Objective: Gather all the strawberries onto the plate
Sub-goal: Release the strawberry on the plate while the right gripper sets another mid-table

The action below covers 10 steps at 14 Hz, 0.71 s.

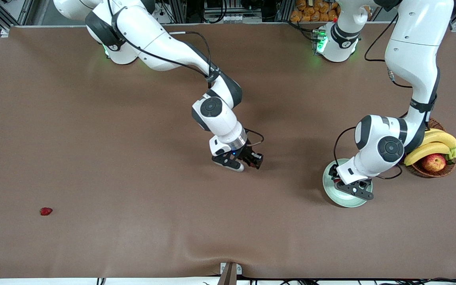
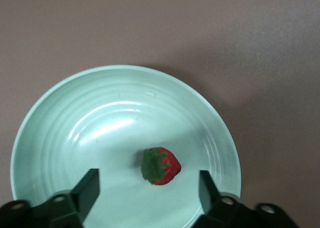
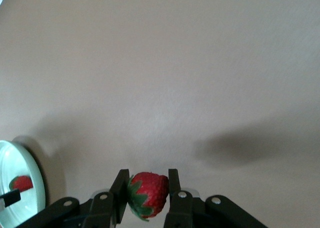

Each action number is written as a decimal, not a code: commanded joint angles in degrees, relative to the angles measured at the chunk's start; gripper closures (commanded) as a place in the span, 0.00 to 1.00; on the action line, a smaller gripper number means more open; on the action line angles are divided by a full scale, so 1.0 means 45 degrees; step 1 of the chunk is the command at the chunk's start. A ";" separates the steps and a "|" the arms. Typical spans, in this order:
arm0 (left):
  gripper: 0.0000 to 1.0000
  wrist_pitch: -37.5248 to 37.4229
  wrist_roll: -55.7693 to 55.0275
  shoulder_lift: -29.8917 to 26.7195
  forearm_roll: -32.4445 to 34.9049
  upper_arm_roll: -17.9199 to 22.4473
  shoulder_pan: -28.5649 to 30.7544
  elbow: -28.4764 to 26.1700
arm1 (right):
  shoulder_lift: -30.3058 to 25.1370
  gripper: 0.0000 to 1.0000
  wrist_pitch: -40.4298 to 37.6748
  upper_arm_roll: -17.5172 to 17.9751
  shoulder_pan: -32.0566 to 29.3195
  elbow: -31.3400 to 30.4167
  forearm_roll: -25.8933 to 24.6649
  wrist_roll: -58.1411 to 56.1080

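While one strawberry (image 2: 160,166) lies in the plate (image 2: 45,138), the left gripper (image 2: 147,188) hangs over it, jaws spread.
Right gripper (image 3: 146,189) over mid-bench, jaws pinching a second strawberry (image 3: 148,192); a third strawberry (image 1: 46,211) lies toward the right arm's end.

Right claw (image 3: 148,188) pinching strawberry (image 3: 148,194) over brown tabletop (image 3: 165,77); plate (image 3: 20,188) with second strawberry (image 3: 21,183) nearby.

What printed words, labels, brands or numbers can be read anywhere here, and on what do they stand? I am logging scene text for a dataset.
None can be read.
The plate, the strawberry in it, the strawberry on the table and the one in the right gripper carry no lettering.
The basket of fruit shows none.
The round caps on the arm joints bear faint marks, too small to read.
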 commanded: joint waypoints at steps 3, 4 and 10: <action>0.00 0.0015 -0.0070 -0.0454 0.0166 -0.0209 -0.0132 0.0034 | 0.0961 0.75 0.0384 -0.0266 0.0516 0.0674 0.0061 0.0317; 0.00 0.0015 -0.0070 -0.0454 0.0147 -0.0345 -0.0094 0.0092 | 0.1020 0.60 0.0384 -0.0267 0.0555 0.0674 0.0042 0.0298; 0.00 -0.0004 -0.1627 -0.0512 0.0107 -0.1692 -0.0074 0.0288 | 0.0613 0.00 0.0209 -0.0540 0.0323 0.0518 -0.0232 0.0103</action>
